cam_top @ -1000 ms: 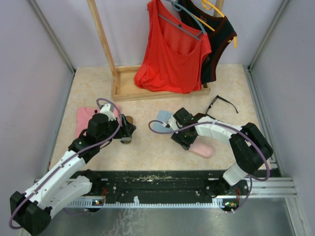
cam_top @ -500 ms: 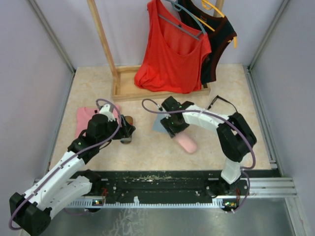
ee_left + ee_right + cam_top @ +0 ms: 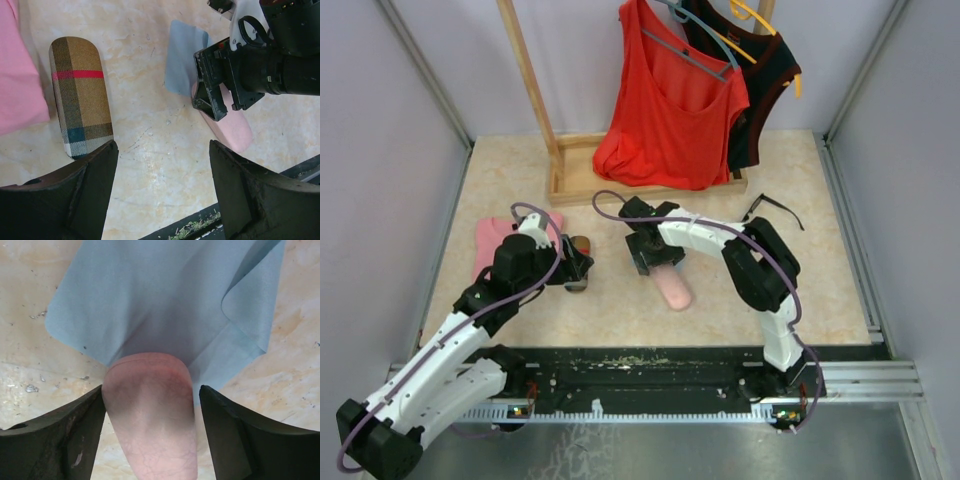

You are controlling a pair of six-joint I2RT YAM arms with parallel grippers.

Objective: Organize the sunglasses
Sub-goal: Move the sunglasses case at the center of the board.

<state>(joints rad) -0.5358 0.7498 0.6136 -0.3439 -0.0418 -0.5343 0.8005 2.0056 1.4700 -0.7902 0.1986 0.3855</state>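
One pair of sunglasses (image 3: 775,209) is showing, the black-framed one, and it is lying on the table (image 3: 840,290) toward the right side. I am not finding the second pair in any view.

Right gripper (image 3: 150,390): the jaws are standing wide and straddling the rounded end of the pink case (image 3: 150,430), which is lying partly on the blue cloth (image 3: 165,300). One finger is looking flush against the case and the other is sitting just beside it. I cannot tell whether this is a grip or only a straddle.

Left gripper (image 3: 162,145): the jaws are gaping wide and holding nothing, with bare table between them. The plaid case (image 3: 80,97) is lying just ahead of one finger, with the pink cloth (image 3: 15,75) beside it.

Relation that matters:
- The sunglasses are lying to the right of the right gripper and a little farther back, well apart from it, on the other side of that arm's own forearm.
- Their long axis is running roughly across the table, the right end tilting slightly nearer, with one thin arm pointing toward the near side.
- The right arm is plainly the nearer one; the left is sitting across the table.

Judgement: I am expecting the right arm to take them, and it will be needing to turn its wrist so the jaws close across the frame, not along it.
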